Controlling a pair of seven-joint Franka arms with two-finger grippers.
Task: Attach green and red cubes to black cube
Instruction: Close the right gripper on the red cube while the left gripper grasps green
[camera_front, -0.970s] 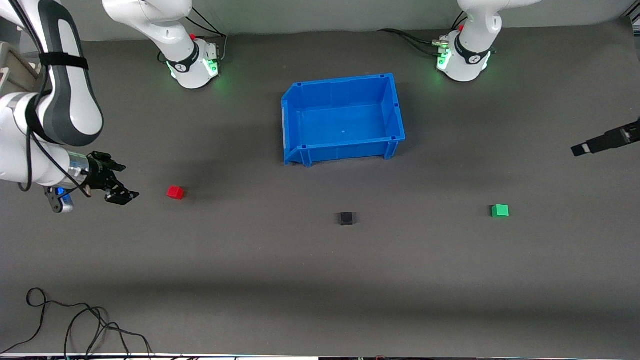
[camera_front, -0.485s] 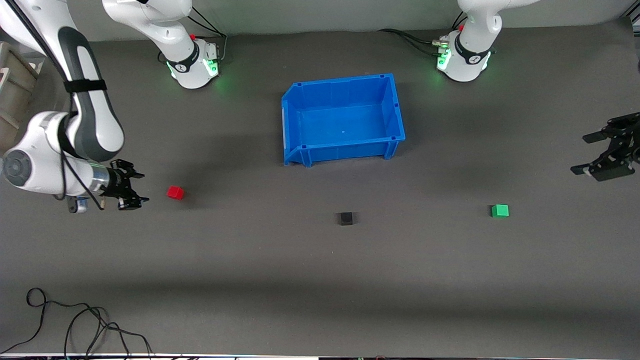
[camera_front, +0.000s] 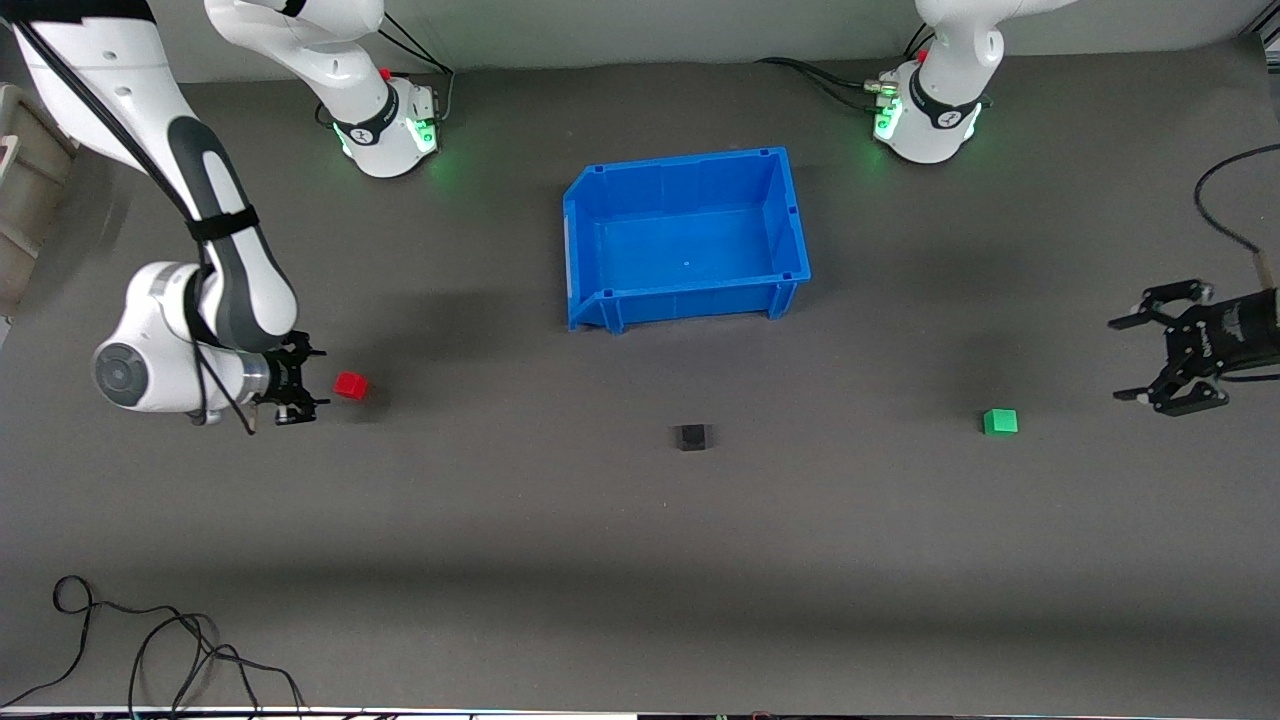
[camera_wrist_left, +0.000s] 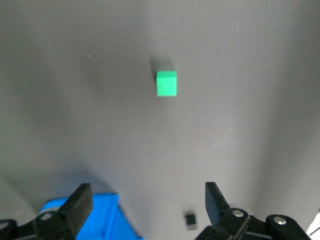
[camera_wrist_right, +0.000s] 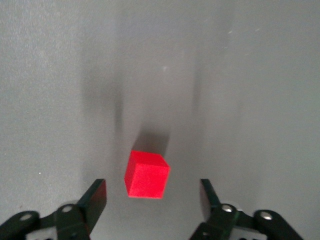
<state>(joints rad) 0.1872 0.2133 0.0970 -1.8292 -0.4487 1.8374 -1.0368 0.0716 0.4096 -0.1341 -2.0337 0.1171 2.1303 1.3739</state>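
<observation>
While the black cube (camera_front: 691, 437) waits between them, right gripper (camera_front: 303, 385) spreads beside red cube (camera_front: 351, 385), left gripper (camera_front: 1128, 360) spreads near green cube (camera_front: 1000, 421), ready to grasp.

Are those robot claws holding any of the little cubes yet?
No. The right gripper is open beside the red cube, and the left gripper is open near the green cube.

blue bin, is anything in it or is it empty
Empty. The front view shows the blue bin's bare floor. The red cube, black cube and green cube all lie on the mat outside it.
</observation>
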